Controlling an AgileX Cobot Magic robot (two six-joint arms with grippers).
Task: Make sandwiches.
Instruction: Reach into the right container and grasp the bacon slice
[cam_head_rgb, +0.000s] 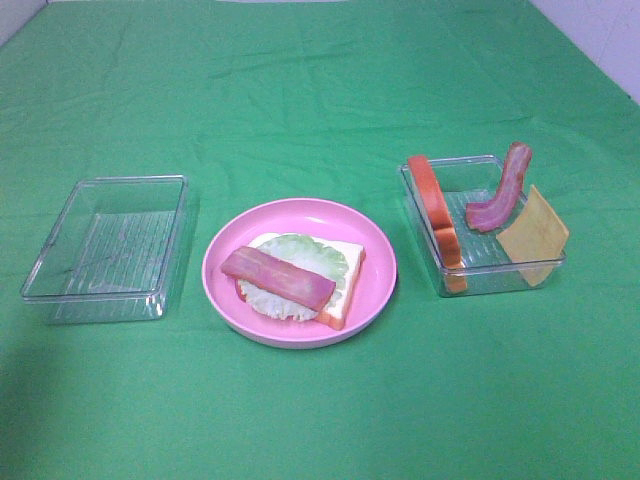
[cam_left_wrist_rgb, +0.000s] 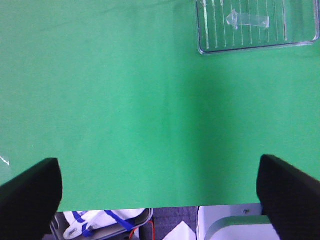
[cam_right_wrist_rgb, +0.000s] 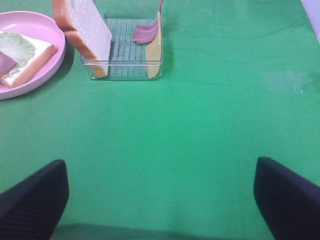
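At centre of the tabletop, on the plate: base slice, lettuce over it, plate bacon laid slantwise on top. In the right tray, just beside the plate: upright slice leaning on the wall nearest the plate. Tray bacon propped from floor to back rim, long axis rising away from the robot. Cheese tilted against the wall farthest from the plate, upper part standing above the rim. Left tray on the plate's other side. Right end effector: released, fingers spread wide, grasping nothing, hovering over bare cloth, right tray ahead and off toward the plate side. Left end effector: likewise released, nothing held, only the left tray ahead. Judged stage: partly built, with cheese and closing slice yet to go on. Judged next: a forward reach by the right arm, clearly the nearer. Cheese seen edge-on from that wrist, so probably best pinched across its thin faces from above, clear of the tray bacon touching or nearly touching it.
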